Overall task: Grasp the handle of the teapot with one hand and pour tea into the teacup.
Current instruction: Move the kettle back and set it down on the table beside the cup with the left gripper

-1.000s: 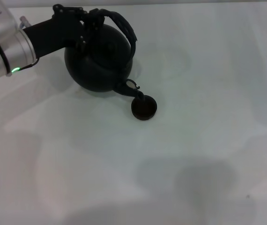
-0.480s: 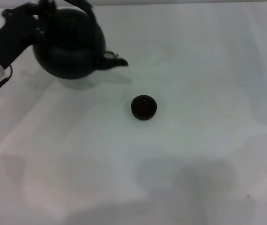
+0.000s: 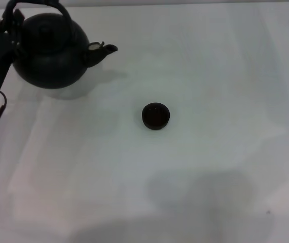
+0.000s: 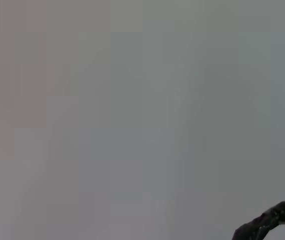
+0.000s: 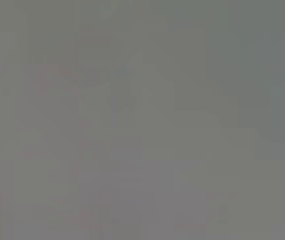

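The black teapot (image 3: 48, 53) is upright at the far left of the table, its short spout (image 3: 104, 49) pointing right. Its arched handle (image 3: 61, 7) rises over the lid. My left gripper (image 3: 8, 20) is shut on the left side of that handle, with the arm coming in from the left edge. The small dark teacup (image 3: 155, 116) stands alone near the table's middle, well to the right of and nearer than the spout. In the left wrist view only a dark curved piece (image 4: 272, 222) shows in one corner. The right gripper is out of view.
A plain white tabletop (image 3: 210, 167) spreads around the cup, with soft shadows near its front edge. The right wrist view holds only a blank grey surface.
One second ago the teapot was tipped with its spout over the teacup. It has since been righted and carried left and farther back, away from the cup, still in my left gripper.
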